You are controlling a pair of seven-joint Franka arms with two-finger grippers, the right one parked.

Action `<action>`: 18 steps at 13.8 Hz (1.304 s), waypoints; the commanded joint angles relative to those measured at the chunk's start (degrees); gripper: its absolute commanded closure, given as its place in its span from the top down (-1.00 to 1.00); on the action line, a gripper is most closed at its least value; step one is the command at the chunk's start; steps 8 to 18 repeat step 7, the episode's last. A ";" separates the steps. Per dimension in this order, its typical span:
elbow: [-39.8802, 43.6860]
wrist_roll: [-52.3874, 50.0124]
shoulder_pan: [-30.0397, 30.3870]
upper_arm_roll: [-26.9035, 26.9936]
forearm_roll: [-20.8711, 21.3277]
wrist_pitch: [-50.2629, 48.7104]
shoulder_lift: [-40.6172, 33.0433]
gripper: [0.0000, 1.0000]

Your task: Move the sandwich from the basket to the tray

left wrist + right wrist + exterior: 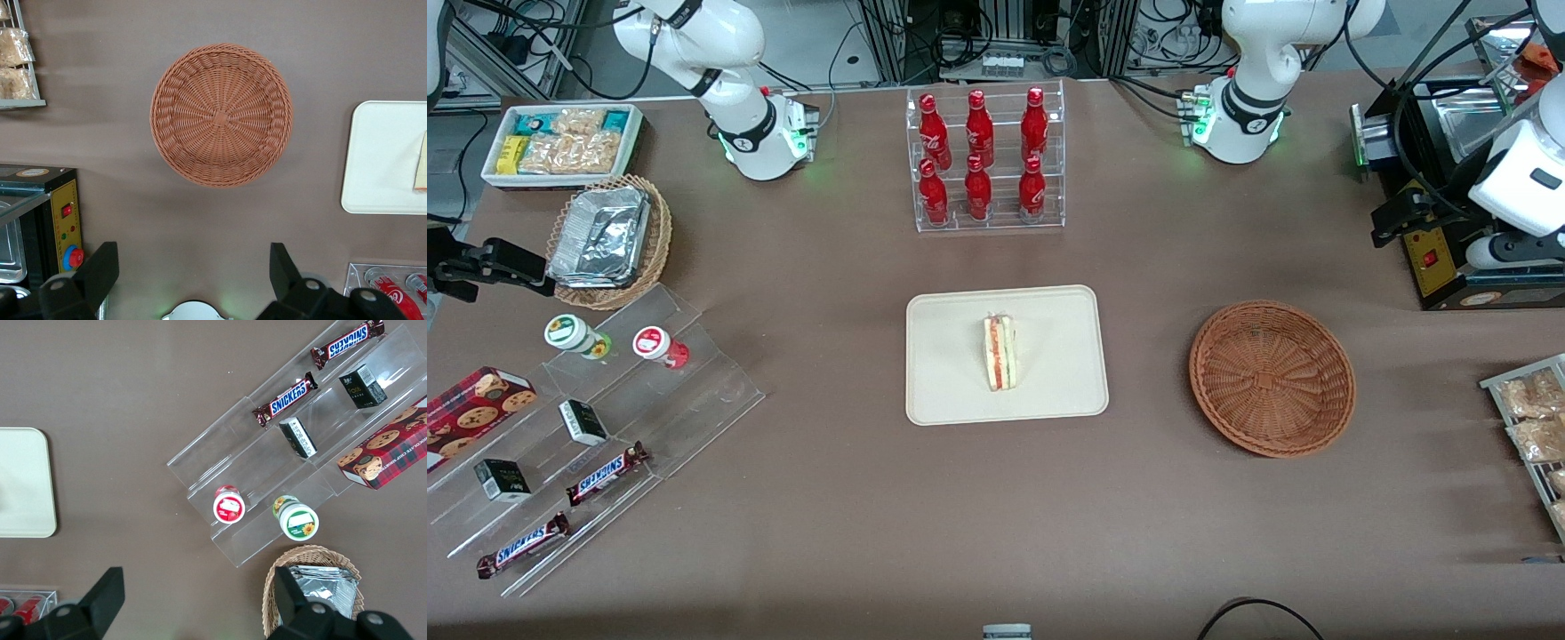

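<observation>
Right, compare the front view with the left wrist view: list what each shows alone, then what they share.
Only the front view shows the whole triangular sandwich with red, orange and green filling, the clear rack of red bottles in full, and the Snickers bars.

Only the left wrist view shows the left gripper up close, its fingers open, above bare table.

Both show the empty reddish-brown wicker basket and the cream rectangular plastic tray.
</observation>
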 commanded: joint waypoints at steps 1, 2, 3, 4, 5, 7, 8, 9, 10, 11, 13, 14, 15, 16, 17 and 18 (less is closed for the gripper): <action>-1.53 1.01 0.60 -0.57 0.41 0.60 -2.14 1.00; -1.35 1.27 0.60 -0.57 0.33 0.68 -2.14 1.00; -0.83 1.54 0.69 -0.57 -0.02 0.77 -1.97 1.00; 0.31 1.54 0.78 -0.57 -0.03 0.68 -1.45 1.00; 1.71 1.54 0.78 -0.57 0.06 0.07 -0.40 1.00; 2.60 1.63 0.86 -0.48 -0.03 -0.02 -0.03 1.00; 2.60 1.63 0.86 -0.48 -0.03 -0.02 -0.03 1.00; 2.60 1.63 0.86 -0.48 -0.03 -0.02 -0.03 1.00; 2.60 1.63 0.86 -0.48 -0.03 -0.02 -0.03 1.00; 2.60 1.63 0.86 -0.48 -0.03 -0.02 -0.03 1.00; 2.60 1.63 0.86 -0.48 -0.03 -0.02 -0.03 1.00; 2.60 1.63 0.86 -0.48 -0.03 -0.02 -0.03 1.00; 2.60 1.63 0.86 -0.48 -0.03 -0.02 -0.03 1.00; 2.60 1.63 0.86 -0.48 -0.03 -0.02 -0.03 1.00; 2.60 1.63 0.86 -0.48 -0.03 -0.02 -0.03 1.00; 2.60 1.63 0.86 -0.48 -0.03 -0.02 -0.03 1.00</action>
